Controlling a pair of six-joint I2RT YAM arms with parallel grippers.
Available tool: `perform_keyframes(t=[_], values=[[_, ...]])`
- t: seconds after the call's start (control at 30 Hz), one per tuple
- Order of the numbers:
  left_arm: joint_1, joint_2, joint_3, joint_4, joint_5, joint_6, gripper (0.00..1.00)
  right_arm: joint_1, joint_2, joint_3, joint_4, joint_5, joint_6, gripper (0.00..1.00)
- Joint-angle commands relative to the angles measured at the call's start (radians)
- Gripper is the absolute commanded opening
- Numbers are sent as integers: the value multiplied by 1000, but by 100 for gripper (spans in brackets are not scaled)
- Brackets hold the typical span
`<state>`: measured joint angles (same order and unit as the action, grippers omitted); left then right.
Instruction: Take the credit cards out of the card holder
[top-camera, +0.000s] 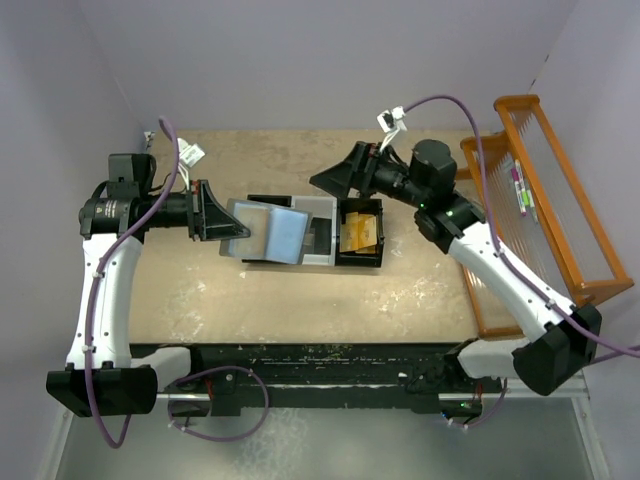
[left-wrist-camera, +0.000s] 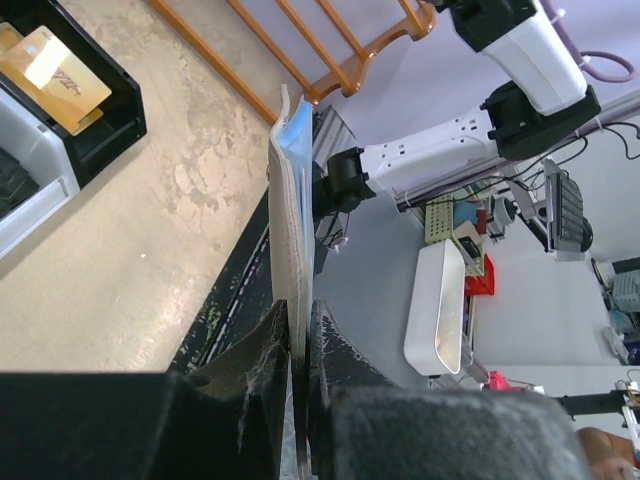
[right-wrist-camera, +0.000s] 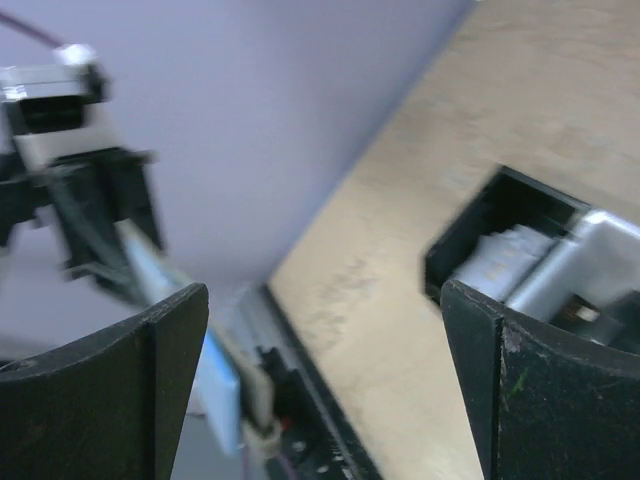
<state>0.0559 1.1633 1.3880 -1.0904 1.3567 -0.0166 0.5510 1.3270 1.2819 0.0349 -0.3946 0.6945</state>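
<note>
The blue-grey card holder (top-camera: 272, 234) hangs above the left part of the black-and-white bin tray (top-camera: 322, 206). My left gripper (top-camera: 232, 220) is shut on its left edge. In the left wrist view the holder (left-wrist-camera: 291, 215) stands edge-on, clamped between my fingers (left-wrist-camera: 262, 352). An orange-gold credit card (top-camera: 362, 232) lies in the tray's right black compartment and also shows in the left wrist view (left-wrist-camera: 52, 78). My right gripper (top-camera: 330, 180) is open and empty, above the tray's far side. Its view is blurred; the holder (right-wrist-camera: 218, 392) shows at lower left.
An orange wire rack (top-camera: 545, 190) stands along the right edge of the table and also shows in the left wrist view (left-wrist-camera: 340, 60). The tray (right-wrist-camera: 545, 262) shows in the right wrist view with pale flat shapes in a black compartment; I cannot tell what they are.
</note>
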Motion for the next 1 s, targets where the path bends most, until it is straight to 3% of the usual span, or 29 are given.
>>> perform_keyframes(t=[0.0,0.1,0.3,0.43,0.67,0.77,0.83,0.9,0.97], values=[[-4,-20,37,-5,75,31,0,-33,5,-134,427,-341,301,100],[-3,-19,33,-12,86,36,0,11,36,-140,592,-404,373,100],[-4,-10,40,-16,102,36,0,108,60,-99,578,-448,320,95],[-4,-2,36,-15,120,35,0,124,47,-118,578,-451,311,75],[-3,21,14,-9,90,48,0,153,53,-92,454,-418,231,26],[-3,23,12,-11,63,67,5,153,73,-84,418,-406,224,4],[-4,22,13,-28,38,92,9,153,82,-77,395,-401,220,0],[-4,23,21,-72,15,136,23,153,84,-78,332,-407,215,0],[-3,26,43,-135,-15,209,29,150,77,-84,334,-402,228,0]])
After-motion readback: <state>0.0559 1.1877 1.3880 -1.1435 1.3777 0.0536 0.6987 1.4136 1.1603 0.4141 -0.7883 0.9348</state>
